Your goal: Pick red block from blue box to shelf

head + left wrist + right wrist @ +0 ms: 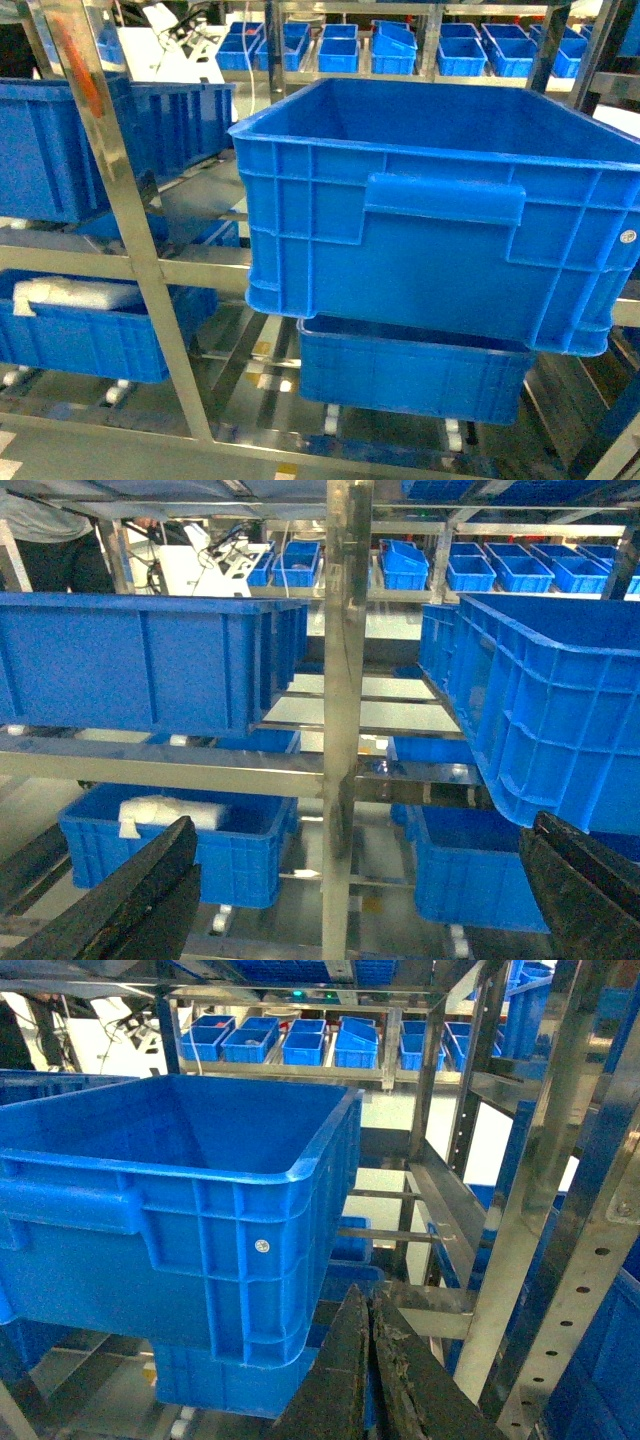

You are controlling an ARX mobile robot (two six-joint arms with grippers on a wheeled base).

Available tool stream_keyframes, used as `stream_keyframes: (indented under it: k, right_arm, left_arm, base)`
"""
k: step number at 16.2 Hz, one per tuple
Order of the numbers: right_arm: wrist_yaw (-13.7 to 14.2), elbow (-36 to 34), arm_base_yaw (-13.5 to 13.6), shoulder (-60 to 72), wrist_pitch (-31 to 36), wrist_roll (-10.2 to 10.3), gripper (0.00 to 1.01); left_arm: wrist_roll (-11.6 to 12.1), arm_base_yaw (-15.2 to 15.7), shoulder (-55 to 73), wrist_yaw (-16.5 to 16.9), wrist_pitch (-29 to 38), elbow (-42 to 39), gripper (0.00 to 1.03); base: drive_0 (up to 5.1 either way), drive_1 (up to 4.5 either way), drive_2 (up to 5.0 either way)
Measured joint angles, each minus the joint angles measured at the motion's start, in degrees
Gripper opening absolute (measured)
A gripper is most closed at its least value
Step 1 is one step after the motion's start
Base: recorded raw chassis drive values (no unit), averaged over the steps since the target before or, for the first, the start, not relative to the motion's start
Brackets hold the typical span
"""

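While the left gripper (350,900) hangs with its two dark fingers spread wide and empty, the right gripper (372,1380) has its two fingers pressed together, with nothing visible between them. The shelf (120,250) fills the head view with four bright blue crates: one large crate (440,210) tilted in front, one beneath it, two at left. Neither the red block nor the turquoise box shows in any view.

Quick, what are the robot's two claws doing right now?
Left claw: open, holding nothing.
Right claw: closed, holding nothing.
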Motion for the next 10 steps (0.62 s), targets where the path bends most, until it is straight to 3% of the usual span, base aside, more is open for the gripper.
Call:
stream_keyframes:
  k: [1, 2, 8, 10]
  right_arm:
    - [0.00, -0.24, 0.00, -1.07, -0.74, 0.00, 0.02]
    - [0.00, -0.81, 0.00, -1.95, -1.40, -0.04, 0.08]
    - [0.00, -0.81, 0.00, -1.95, -1.38, -0.04, 0.70]
    - [0.00, -0.81, 0.00, -1.95, -1.38, -0.04, 0.96]
  left_arm:
    - [0.00, 0.00, 0.00, 0.00, 0.00, 0.00, 0.98]
    - [0.00, 0.00, 0.00, 0.00, 0.00, 0.00, 0.98]
    - [0.00, 0.00, 0.00, 0.00, 0.00, 0.00, 0.98]
    - [0.00, 0.00, 0.00, 0.00, 0.00, 0.00, 0.98]
  base:
    - [0.0, 0.00, 0.0]
    - [0.0, 0.00, 0.0]
    - [0.0, 0.00, 0.0]
    - [0.0, 0.00, 0.0]
